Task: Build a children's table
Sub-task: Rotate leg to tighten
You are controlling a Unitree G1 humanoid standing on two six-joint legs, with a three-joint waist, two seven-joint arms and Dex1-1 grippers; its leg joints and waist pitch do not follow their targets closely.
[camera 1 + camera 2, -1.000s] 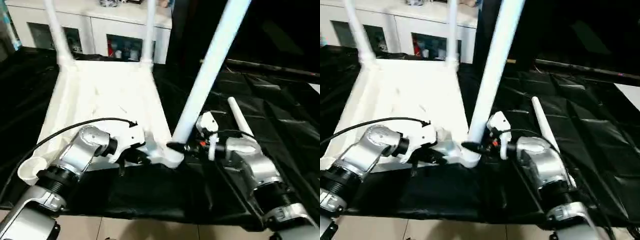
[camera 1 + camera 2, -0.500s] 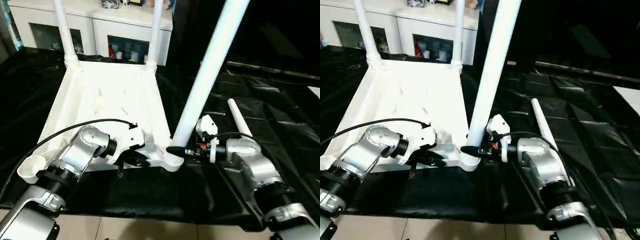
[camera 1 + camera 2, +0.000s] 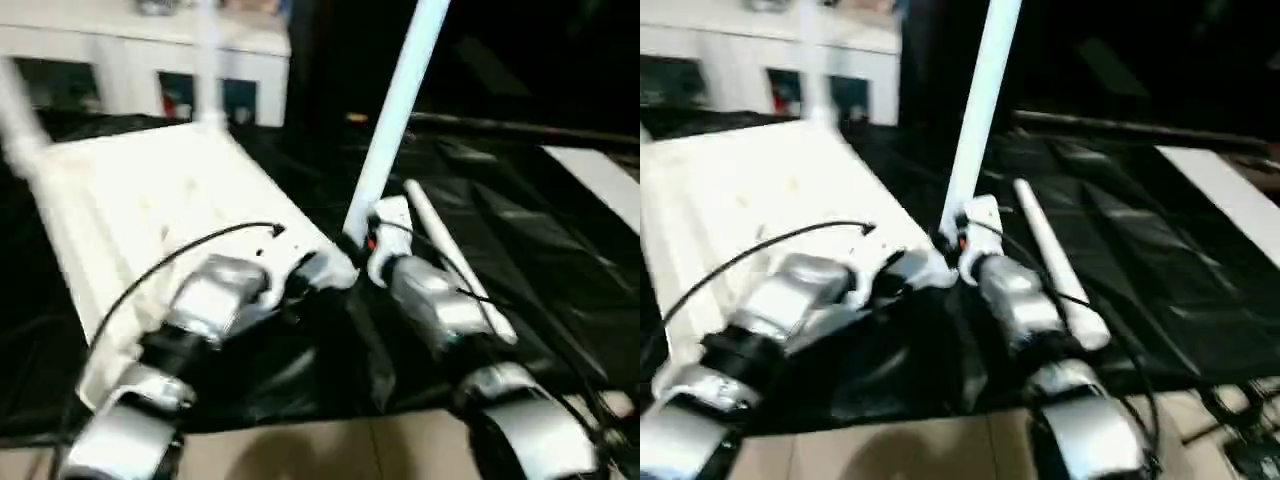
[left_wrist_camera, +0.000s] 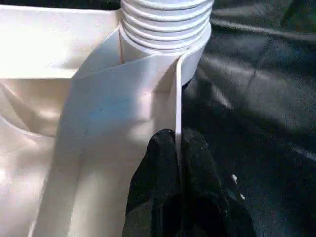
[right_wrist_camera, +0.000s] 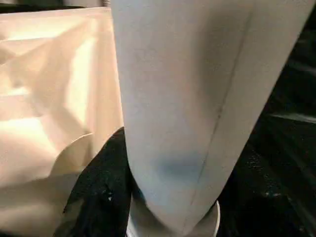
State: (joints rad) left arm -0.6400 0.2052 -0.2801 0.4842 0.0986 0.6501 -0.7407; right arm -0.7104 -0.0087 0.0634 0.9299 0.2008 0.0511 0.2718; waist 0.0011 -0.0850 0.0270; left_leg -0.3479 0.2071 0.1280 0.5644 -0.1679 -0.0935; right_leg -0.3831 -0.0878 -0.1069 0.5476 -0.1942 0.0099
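The children's table lies upside down on the black cloth, its white top (image 3: pixel 130 200) showing the underside. Two legs stand in its far corners (image 3: pixel 205 60). A third leg (image 3: pixel 395 120) rises, leaning right, from the near right corner socket (image 4: pixel 165 24), which has a ribbed collar. My right gripper (image 3: pixel 358 243) is closed around this leg's base, one black finger (image 5: pixel 98 197) pressed against it. At that same corner my left gripper (image 4: pixel 176 140) is pinched shut on the top's thin rim wall. A fourth leg (image 3: pixel 1060 280) lies loose on the cloth beside my right forearm.
The black-cloth work table (image 3: pixel 560 260) stretches away to the right, and its front edge meets the tan floor (image 3: pixel 330 450) close to me. A white cabinet (image 3: pixel 120 50) stands behind the table. A pale flat surface (image 3: pixel 600 180) shows at the far right.
The whole picture has swung and blurred, so the camera has moved. Both grippers keep the same holds at the near right corner.
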